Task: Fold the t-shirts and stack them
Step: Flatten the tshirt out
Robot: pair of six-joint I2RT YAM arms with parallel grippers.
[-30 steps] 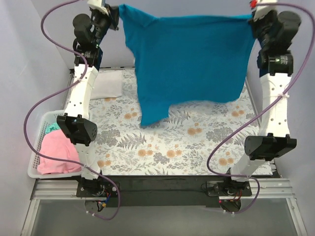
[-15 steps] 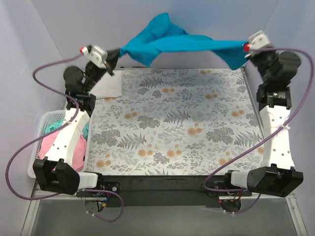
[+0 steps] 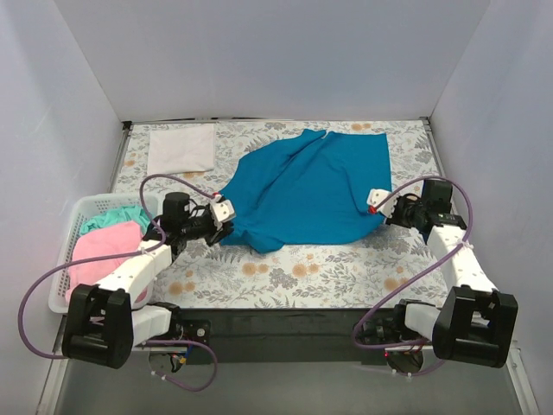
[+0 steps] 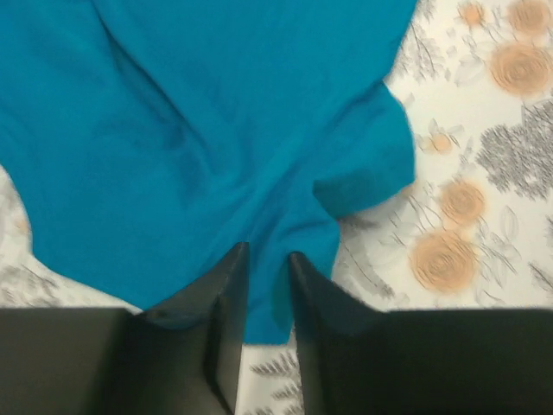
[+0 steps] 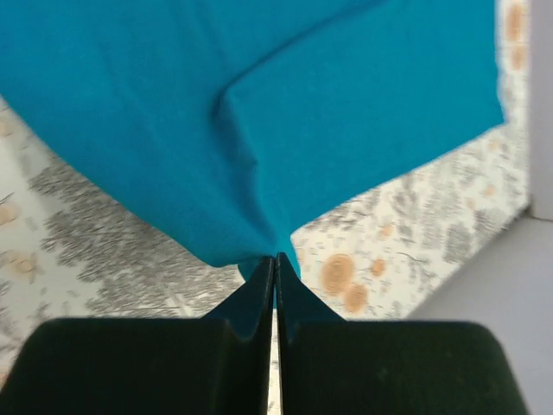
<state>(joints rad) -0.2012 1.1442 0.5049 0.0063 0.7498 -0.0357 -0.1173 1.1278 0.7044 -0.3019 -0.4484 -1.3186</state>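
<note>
Now: teal shirt flat, mid-desk

The teal shirt (image 3: 307, 186) lies spread and creased on the desk (image 3: 302, 268), with bare surface along its near edge. The left fingers (image 4: 226, 311) stand narrowly apart at its near-left corner, cloth in the gap; the right fingers (image 5: 251, 303) pinch its near-right corner. A white shirt (image 3: 181, 149) lies far-left. The basket (image 3: 59, 290) at left holds a pink shirt (image 3: 99, 255) and a mint shirt (image 3: 108, 218).
</note>
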